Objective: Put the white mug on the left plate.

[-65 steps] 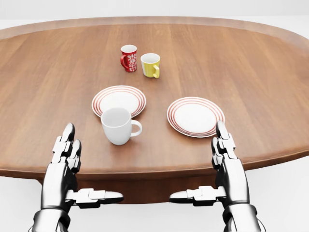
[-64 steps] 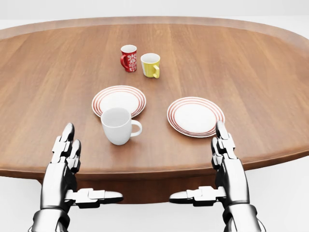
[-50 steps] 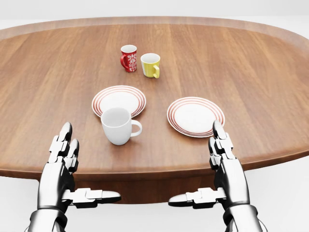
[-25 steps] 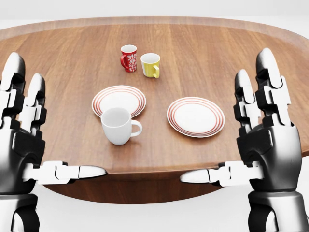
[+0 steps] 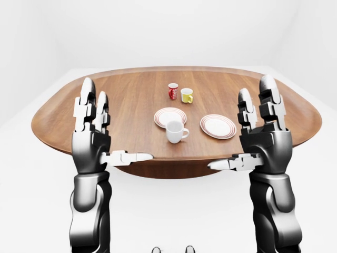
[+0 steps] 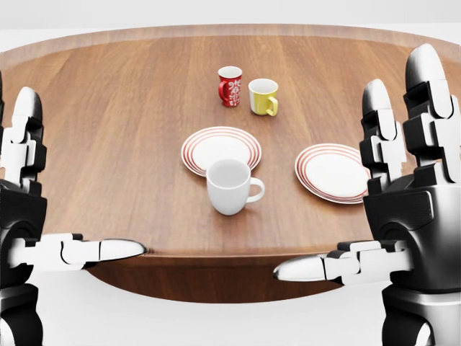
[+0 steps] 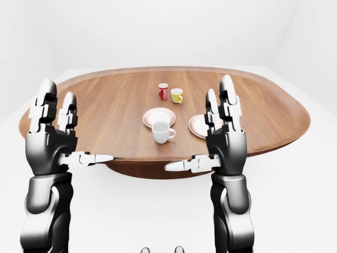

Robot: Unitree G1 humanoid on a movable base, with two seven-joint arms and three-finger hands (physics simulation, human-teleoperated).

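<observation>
Risk: w/ left hand [image 6: 29, 209] & right hand [image 6: 403, 194] both raised, fingers spread, holding nothing, white mug [image 6: 230, 187] sits on table [image 6: 115, 130] just below left plate [image 6: 220, 149] in head view, so clumsy reach could tip it.

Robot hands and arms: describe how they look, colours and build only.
Both the left robot hand and right robot hand have dark glossy metallic palms and segmented glossy black-grey fingers with rounded tips and a silver-white thumb. The forearms are smooth, rounded, dark chrome-like shells. No cables or markings show.
</observation>
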